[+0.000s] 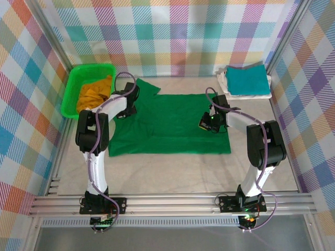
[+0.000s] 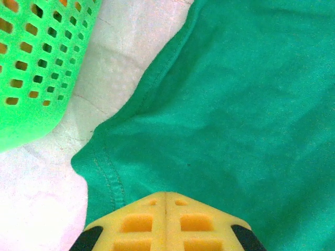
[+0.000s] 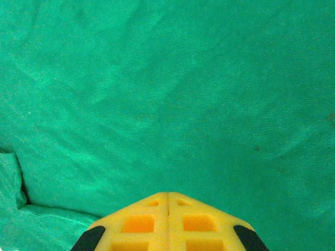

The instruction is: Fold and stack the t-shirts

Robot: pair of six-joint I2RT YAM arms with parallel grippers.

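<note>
Dark green cloth covers the middle of the table [image 1: 183, 172]: the dark green t-shirt [image 1: 167, 123] lies spread flat, its body a wide rectangle and one short sleeve reaching toward the far left. The left arm [image 1: 99, 130] bends over the shirt's far left part, near that sleeve, while the right arm [image 1: 261, 141] reaches in over the shirt's right side.

From the left wrist, the left fingers [image 2: 154, 214] are clenched, their yellow tips meeting along a thin seam right down on the green fabric [image 2: 235, 104], close to a stitched edge of the shirt. Pale table surface [image 2: 115, 63] shows beyond the edge, and the perforated wall of the bright green plastic basket [image 2: 31, 68] stands near the shirt without touching it. Whether any cloth is pinched between the tips cannot be told.

From the right wrist, the right fingers [image 3: 180, 217] are likewise clenched tip to tip over the shirt [image 3: 167, 94], with a small fold of fabric at the lower left; a pinch of cloth cannot be made out there either.

The basket [image 1: 70, 94] sits at the far left corner with the mustard yellow t-shirt [image 1: 94, 94] crumpled inside it. At the far right corner the teal t-shirt [image 1: 246, 79] lies folded on top of the folded white t-shirt [image 1: 252, 96].
</note>
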